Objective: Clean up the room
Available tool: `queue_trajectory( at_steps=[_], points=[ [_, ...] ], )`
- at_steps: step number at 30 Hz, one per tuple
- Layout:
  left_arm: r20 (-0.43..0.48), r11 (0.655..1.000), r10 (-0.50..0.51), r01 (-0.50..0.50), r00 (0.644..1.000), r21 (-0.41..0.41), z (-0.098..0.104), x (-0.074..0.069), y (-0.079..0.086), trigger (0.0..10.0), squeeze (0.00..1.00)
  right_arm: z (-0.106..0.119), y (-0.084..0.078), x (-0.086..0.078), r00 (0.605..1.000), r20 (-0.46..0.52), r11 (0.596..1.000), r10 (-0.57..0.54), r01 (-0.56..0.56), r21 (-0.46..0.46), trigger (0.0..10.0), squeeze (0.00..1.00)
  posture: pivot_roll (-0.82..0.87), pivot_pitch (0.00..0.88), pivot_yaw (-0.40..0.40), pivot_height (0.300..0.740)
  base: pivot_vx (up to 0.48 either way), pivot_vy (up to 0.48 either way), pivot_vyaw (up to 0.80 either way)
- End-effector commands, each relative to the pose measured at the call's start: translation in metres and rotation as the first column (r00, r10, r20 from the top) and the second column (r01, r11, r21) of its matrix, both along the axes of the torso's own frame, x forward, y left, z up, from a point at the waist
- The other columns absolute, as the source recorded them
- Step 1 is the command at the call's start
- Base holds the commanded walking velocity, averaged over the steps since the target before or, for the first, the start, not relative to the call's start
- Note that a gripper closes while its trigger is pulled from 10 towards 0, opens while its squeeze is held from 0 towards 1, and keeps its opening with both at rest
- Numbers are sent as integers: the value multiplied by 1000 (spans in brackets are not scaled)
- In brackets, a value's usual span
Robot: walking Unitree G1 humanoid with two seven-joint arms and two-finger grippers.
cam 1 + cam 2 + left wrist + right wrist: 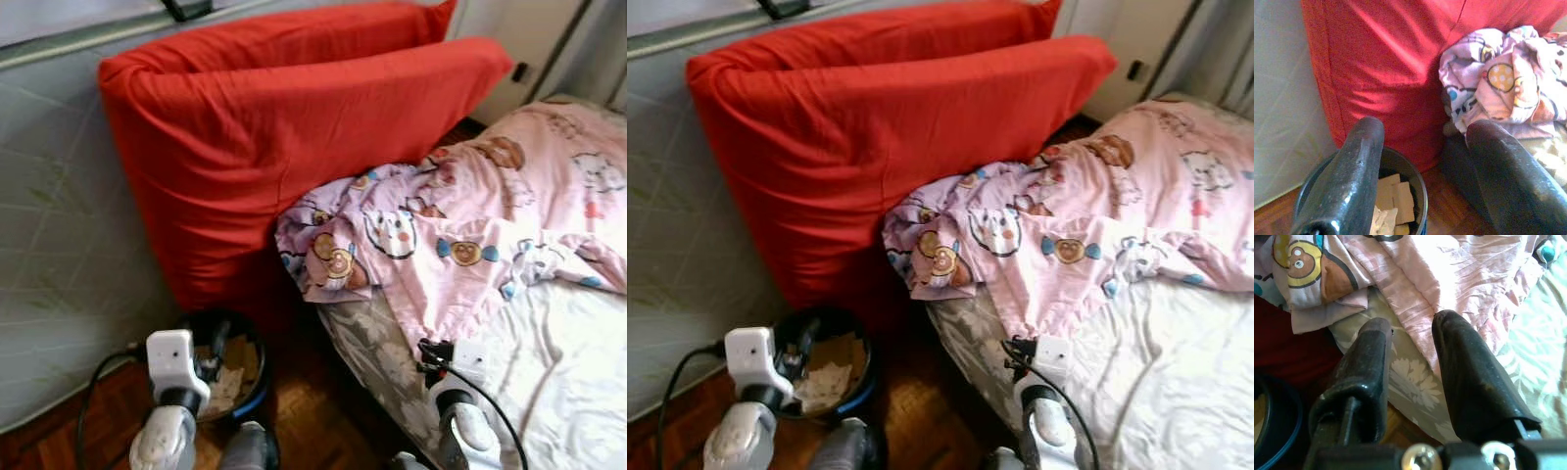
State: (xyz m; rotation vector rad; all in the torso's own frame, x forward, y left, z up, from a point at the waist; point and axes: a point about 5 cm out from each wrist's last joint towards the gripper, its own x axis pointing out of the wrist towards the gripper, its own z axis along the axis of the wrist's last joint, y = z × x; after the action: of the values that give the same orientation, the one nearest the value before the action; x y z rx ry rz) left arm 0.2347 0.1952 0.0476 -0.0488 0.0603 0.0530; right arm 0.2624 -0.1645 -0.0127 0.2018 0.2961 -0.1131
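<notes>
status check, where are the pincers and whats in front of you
Left pincer open, empty, above the waste bin holding paper scraps. Right pincer open, empty, at the mattress edge near the pink blanket. Red cushions lean against the wall behind the bin.

Two large red cushions (284, 147) are propped upright against a grey quilted wall panel (49, 264), one set behind the other. A wooden parquet floor (313, 411) is seen below them. A floral-patterned mattress side (1415, 387) is shown beneath a white sheet (568, 362). A pale wall with a dark fitting (520, 71) is visible behind the bed.
</notes>
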Motion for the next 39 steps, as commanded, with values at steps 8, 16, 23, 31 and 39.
queue_trajectory(
  at_steps=[8,16,23,31,39],
  points=[
    [-22,1000,-3,3,1000,-3,-2,0,1,10000,0,-2,2,-2,1000,-11,1000,-12,12,9,10000,0,82,208,-21,651,0,0,0],
    [-19,1000,-11,11,1000,-6,-1,1,1,10000,0,1,6,-1,1000,10,1000,4,-4,19,10000,0,85,214,-18,642,0,0,0],
    [-20,1000,-18,18,1000,-9,-1,1,1,10000,0,-1,7,0,1000,-23,1000,1,-1,1,10000,0,87,217,-15,637,0,0,0],
    [-19,1000,-21,21,1000,-11,-1,3,1,10000,0,3,9,1,1000,15,1000,13,-13,17,10000,0,91,215,-15,632,0,0,0],
    [-24,1000,-25,25,999,-12,-1,4,2,10000,0,6,9,4,1000,21,1000,6,-6,14,10000,0,91,218,-11,632,0,0,0]
  ],
)
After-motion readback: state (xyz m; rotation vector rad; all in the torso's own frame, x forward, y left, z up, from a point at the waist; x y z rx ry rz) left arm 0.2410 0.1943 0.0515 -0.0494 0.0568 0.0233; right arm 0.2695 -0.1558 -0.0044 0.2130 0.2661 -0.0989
